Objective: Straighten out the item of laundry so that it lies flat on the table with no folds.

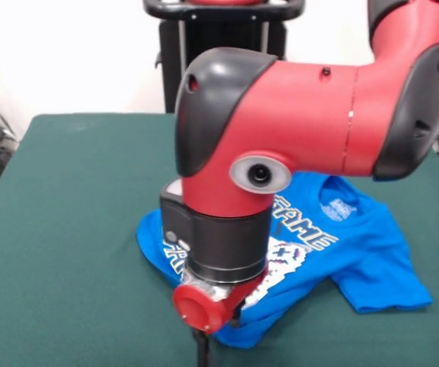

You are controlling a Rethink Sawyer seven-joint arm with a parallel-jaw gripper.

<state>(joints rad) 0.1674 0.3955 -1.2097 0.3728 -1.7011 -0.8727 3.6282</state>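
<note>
The arm (pixel 281 130) bends low over the T-shirt (pixel 357 237); the tool's (pixel 202 344) grip cannot be told.

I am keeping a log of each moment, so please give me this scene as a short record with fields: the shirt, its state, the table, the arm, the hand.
shirt: blue T-shirt with white print and "GAME" lettering, print side up
state: not flat; near hem bunched and folded, one sleeve spread out to the side
table: green top, shirt lies near its middle
arm: red and black, low over the shirt, hiding part of it
hand: at the shirt's near edge, mostly cut off by the picture's bottom; open or shut cannot be told
</note>
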